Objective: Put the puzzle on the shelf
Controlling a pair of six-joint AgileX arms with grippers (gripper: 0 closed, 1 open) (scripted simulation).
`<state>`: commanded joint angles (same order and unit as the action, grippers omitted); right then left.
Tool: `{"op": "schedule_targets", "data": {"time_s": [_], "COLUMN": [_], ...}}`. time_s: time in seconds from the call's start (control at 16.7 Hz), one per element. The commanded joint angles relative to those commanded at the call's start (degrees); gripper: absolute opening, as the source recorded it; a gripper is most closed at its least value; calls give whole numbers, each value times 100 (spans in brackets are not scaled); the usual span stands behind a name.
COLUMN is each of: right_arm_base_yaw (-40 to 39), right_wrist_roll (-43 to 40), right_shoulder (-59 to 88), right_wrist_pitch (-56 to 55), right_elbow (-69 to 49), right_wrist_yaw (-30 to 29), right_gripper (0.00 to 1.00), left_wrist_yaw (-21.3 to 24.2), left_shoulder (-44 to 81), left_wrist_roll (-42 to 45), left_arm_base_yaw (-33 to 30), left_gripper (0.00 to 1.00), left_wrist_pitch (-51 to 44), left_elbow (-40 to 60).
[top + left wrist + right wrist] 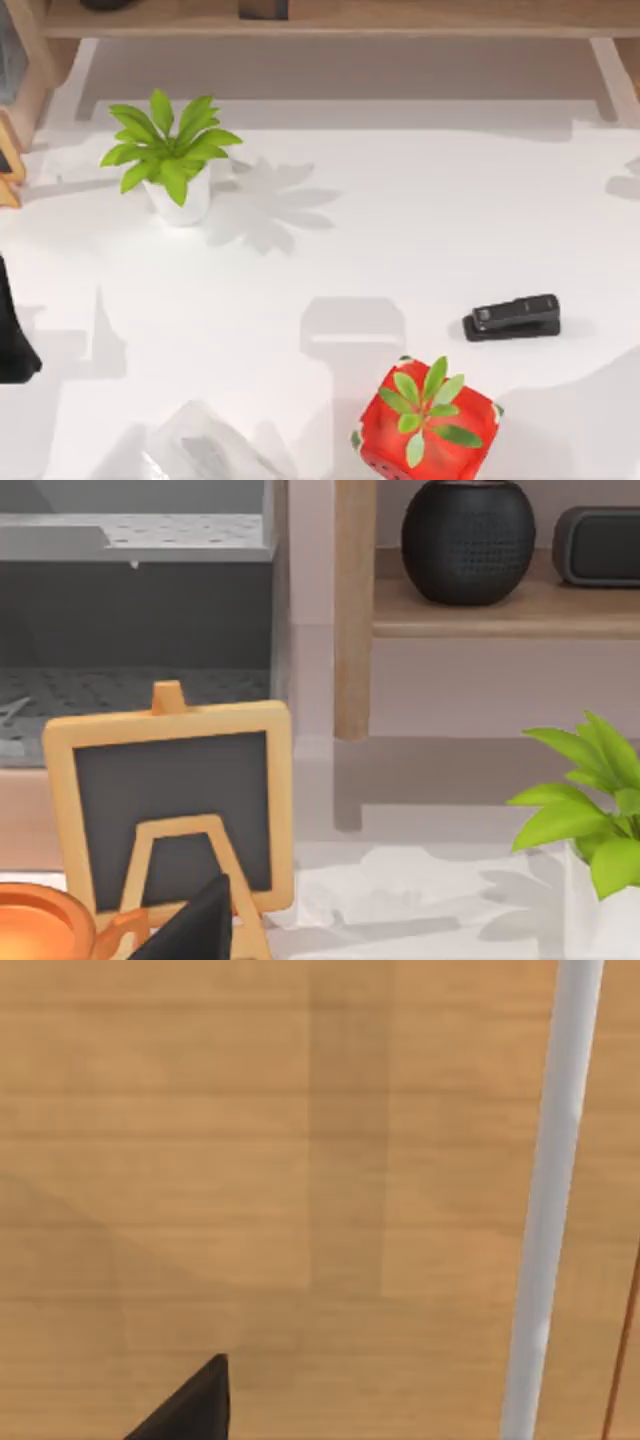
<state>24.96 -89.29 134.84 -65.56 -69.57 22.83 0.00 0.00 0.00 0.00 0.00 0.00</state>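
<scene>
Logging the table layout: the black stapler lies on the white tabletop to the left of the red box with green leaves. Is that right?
Not quite. In the top view the black stapler lies on the white tabletop up and to the right of the red box with green leaves, not to its left.

Table point(400, 220): white top, marked with soft grey shadows.
Potted plant point(172, 160): green leaves in a white pot, standing toward the table's far left.
Stapler point(512, 317): black, lying flat on the right side, well apart from the plant.
Red box point(427, 420): at the near edge, just in front of the stapler, green leaves on its top.
Clear wrapper point(205, 445): see-through thing at the near edge, left of the red box (hard to tell what it is).
Shelf point(400, 20): tan wooden plank along the far side, with a wooden upright point(354, 610).
On the shelf: a round black speaker point(467, 538) and a flat dark box point(600, 545) just beside it.
Small chalkboard point(170, 800): wooden-framed, on the table's far left, beside an orange dish point(40, 925).
</scene>
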Motion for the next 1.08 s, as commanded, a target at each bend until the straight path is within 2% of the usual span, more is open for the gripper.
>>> {"op": "schedule_targets", "data": {"time_s": [0.12,0.9,1.08], "right_arm_base_yaw": [0,0,0], "right_wrist_roll": [0,0,0], "right_shoulder": [0,0,0], "right_wrist_pitch": [0,0,0], "right_elbow": [0,0,0], "right_wrist_yaw": [0,0,0], "right_gripper": [100,2,0], "left_wrist_yaw": [0,0,0], "left_shoulder": [0,0,0], "left_wrist_roll": [0,0,0], "left_arm_base_yaw": [0,0,0], "left_gripper": [100,100,100], "left_wrist_pitch": [0,0,0], "left_elbow": [0,0,0]}}
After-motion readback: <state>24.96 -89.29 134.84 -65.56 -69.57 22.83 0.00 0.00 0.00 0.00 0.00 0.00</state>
